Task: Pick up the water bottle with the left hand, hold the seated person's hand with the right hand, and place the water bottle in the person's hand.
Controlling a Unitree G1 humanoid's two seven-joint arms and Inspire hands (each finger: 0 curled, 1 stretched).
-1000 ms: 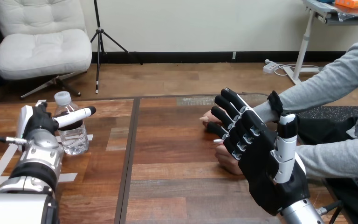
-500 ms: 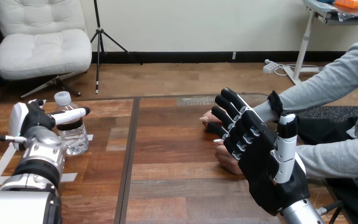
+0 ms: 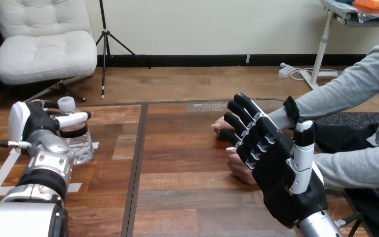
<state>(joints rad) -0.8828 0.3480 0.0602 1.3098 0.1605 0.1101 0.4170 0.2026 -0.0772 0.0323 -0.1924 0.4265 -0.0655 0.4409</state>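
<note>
The water bottle [image 3: 77, 139] stands upright on the wooden table [image 3: 177, 187] at the left of the frame, on a spot marked with white tape [image 3: 72, 187]. The left hand [image 3: 33, 124] is right against the bottle's near-left side, level with its neck; whether it grips the bottle cannot be told. At the right of the frame, the right hand [image 3: 281, 170] is raised with its fingers straight and spread, holding nothing. Just beyond it lie the person's upper hand [image 3: 220, 125] and lower hand [image 3: 240, 171]; contact cannot be told.
</note>
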